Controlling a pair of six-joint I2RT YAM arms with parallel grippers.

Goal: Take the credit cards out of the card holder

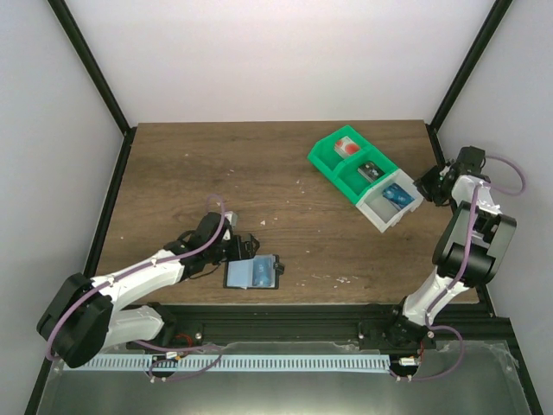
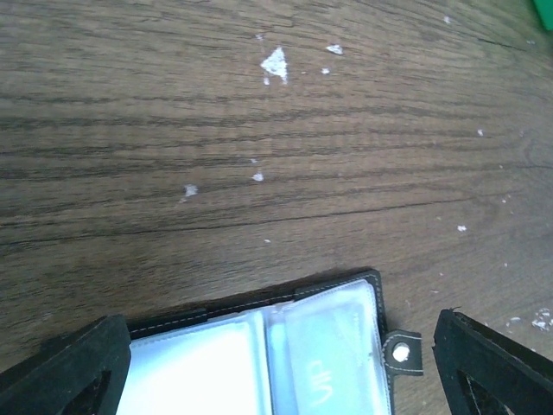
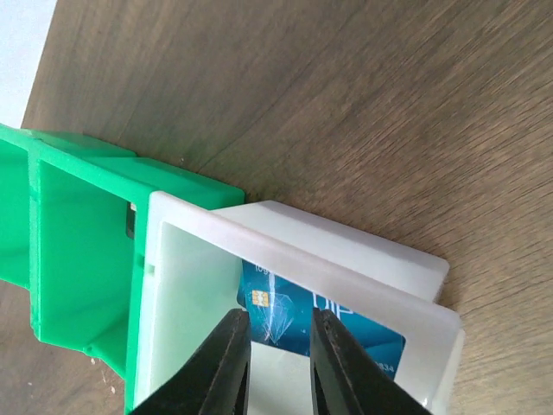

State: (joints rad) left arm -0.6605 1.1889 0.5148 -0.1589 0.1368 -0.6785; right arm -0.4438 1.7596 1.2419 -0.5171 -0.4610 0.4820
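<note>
The card holder lies open near the table's front edge, with pale blue-grey panels and black edging. In the left wrist view it sits low in the frame. A card with faint markings shows under its right clear pocket, beside a small black tab. My left gripper is open and empty, its fingers spread to either side of the holder. A blue credit card lies in the white bin compartment. My right gripper hovers over it, slightly open and holding nothing.
The green-and-white compartment bin stands at the back right. Its green compartments hold a red item and a dark item. White specks dot the wood. Black frame posts run along the table's sides.
</note>
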